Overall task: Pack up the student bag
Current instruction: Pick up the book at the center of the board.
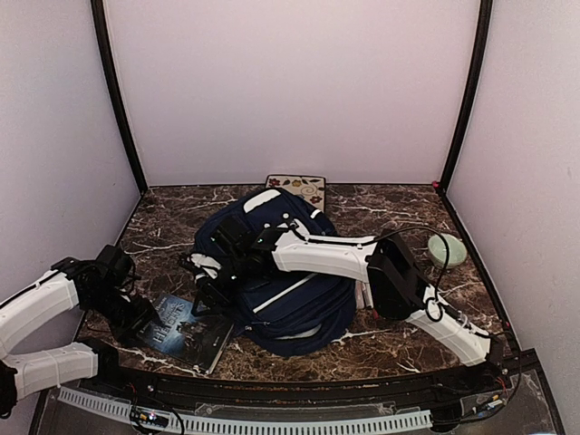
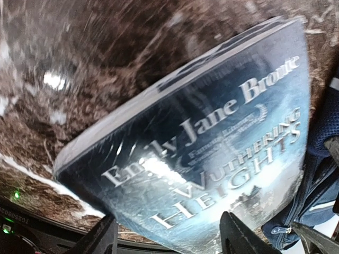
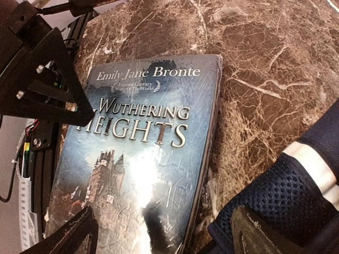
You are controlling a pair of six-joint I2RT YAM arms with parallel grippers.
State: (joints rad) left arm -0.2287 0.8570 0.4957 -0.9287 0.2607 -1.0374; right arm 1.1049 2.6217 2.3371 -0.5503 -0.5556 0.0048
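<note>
The student bag (image 1: 317, 317) sits at the centre of the table (image 1: 390, 207), while the left gripper (image 2: 168, 216) and right gripper (image 3: 161, 209) hover open-fingered over the book (image 1: 186, 331) lying flat beside it, seemingly lining up to lift it in.

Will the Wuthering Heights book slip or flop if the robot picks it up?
Probably a bit slippery: the book has a shiny wrapped cover with bright glare. It looks thin, so it may bend some if held by one edge. It is flat, lying on the table, so it should slide, not roll.
</note>
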